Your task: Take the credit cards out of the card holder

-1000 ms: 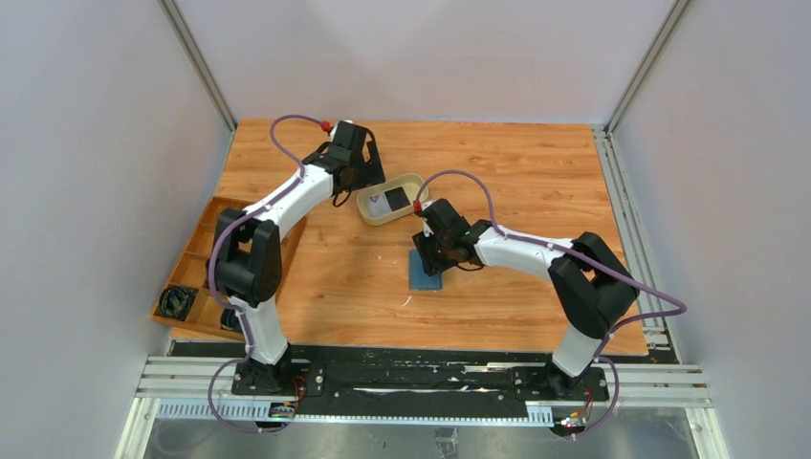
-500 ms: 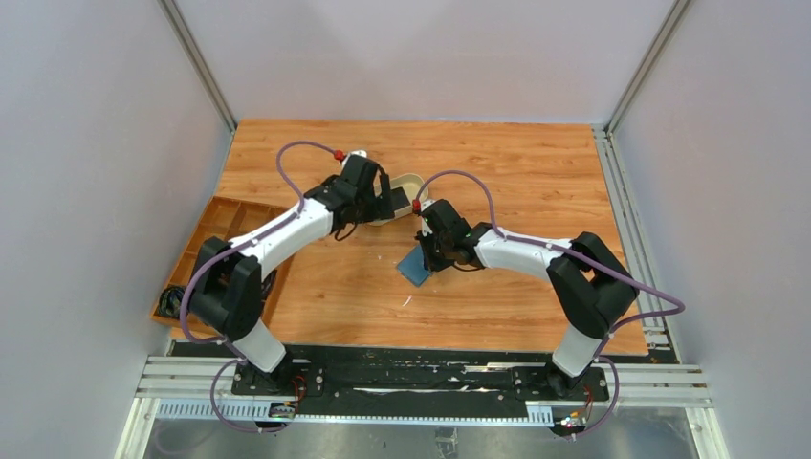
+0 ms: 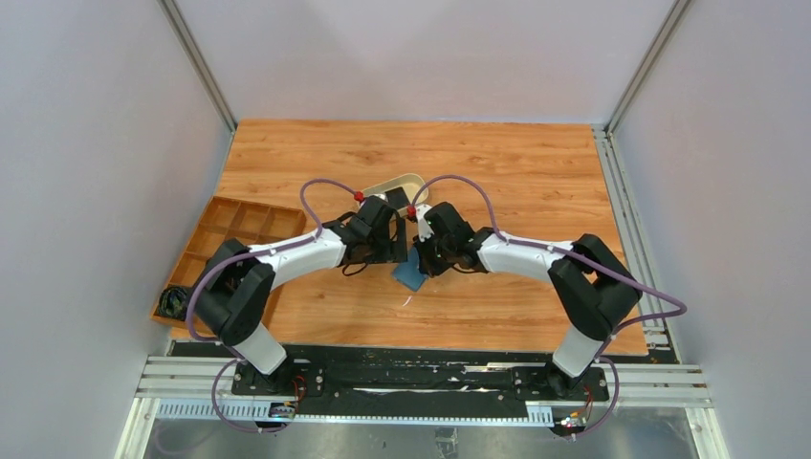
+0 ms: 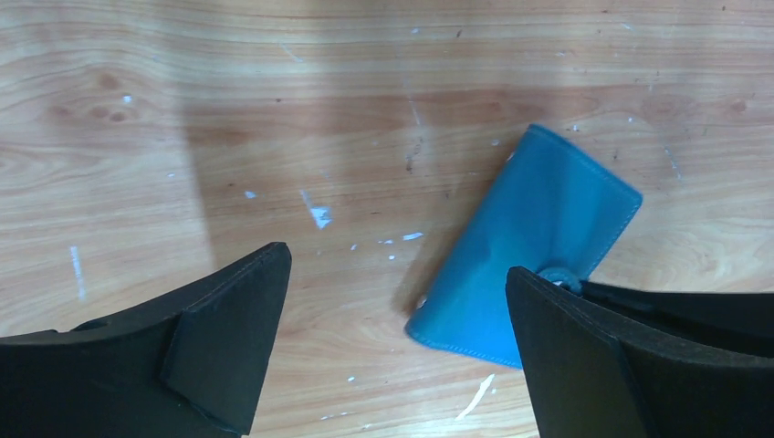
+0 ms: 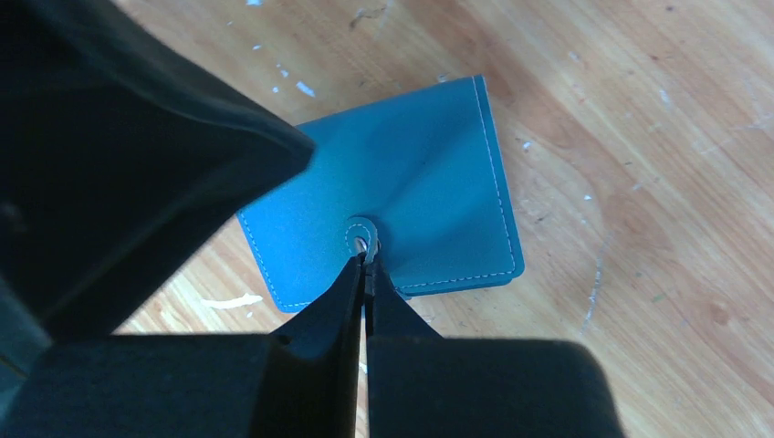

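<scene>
wooden table (image 3: 536, 172), one folded teal card holder (image 5: 420, 173)

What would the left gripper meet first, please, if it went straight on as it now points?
Most likely the wooden table, seen between the open jaws of the left gripper. The teal card holder lies just off that line, so one finger might clip its edge; depth is unclear.
</scene>
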